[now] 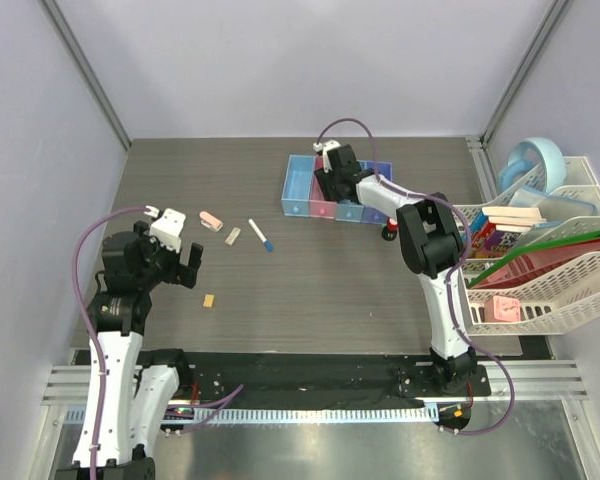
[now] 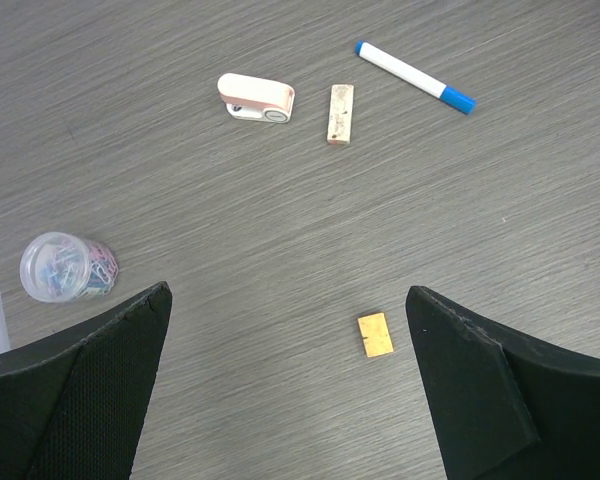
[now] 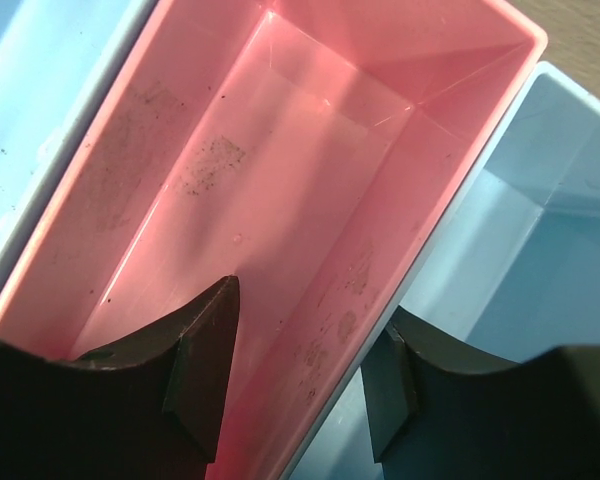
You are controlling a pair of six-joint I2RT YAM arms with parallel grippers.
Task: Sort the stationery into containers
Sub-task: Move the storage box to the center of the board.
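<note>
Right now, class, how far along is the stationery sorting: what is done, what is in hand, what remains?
Done: nothing visible; the pink bin is empty. In hand: the joined bins; the right gripper is closing on that bin's side wall, the left gripper open above the table. Left: the pink stapler, blue-capped pen, tan block and clear tub of clips lie loose on the table.

A grey wood-grain tabletop (image 1: 330, 290) carries a pink stapler (image 1: 211, 220), blue-capped pen (image 1: 260, 235) and tan block (image 1: 209, 300) at left, four joined bins (image 1: 297, 210) far centre.

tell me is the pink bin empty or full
Empty: the pink bin shows only a bare, smudged floor in the right wrist view.
</note>
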